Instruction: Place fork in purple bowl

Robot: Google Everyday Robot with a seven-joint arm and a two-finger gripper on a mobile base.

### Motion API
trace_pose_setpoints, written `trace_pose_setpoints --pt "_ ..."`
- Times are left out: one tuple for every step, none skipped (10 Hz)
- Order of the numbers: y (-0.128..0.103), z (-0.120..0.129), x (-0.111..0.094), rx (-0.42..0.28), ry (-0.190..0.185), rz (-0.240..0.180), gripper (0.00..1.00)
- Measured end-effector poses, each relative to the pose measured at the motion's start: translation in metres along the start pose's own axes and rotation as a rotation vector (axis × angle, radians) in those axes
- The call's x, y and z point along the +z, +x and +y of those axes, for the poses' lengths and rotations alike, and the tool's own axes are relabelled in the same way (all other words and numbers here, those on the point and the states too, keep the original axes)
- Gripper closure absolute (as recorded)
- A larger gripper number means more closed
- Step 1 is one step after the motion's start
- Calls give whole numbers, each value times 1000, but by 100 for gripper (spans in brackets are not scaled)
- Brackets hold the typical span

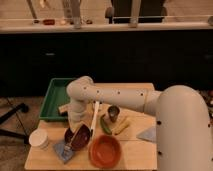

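The purple bowl [80,140] sits tilted at the front left of the wooden table [132,152], partly on a blue cloth [60,151]. My gripper [76,126] hangs from the white arm right above the bowl's back rim. A thin pale piece that looks like the fork [70,148] slants from the bowl's rim down over the cloth. I cannot make out whether the gripper holds it.
An orange bowl [105,150] stands right of the purple one. A white cup [39,139] is at the left, a green tray [52,97] behind. A white utensil [95,116], a metal cup [113,113], a green vegetable [105,125] and a yellow one [121,126] lie mid-table.
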Motion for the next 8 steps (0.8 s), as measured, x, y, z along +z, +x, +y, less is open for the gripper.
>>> trace_pose_setpoints --pt "0 0 -1 3 2 -3 25" --pt "1 0 -1 5 3 -4 21" --pt "1 1 -1 8 3 -6 20" --pt "2 1 -2 10 3 -8 20" --pt "2 1 -2 11 3 -9 20" --pt "2 1 -2 11 3 -10 20" --pt "2 1 -2 13 2 -10 20" --pt "3 1 -2 14 2 -11 20"
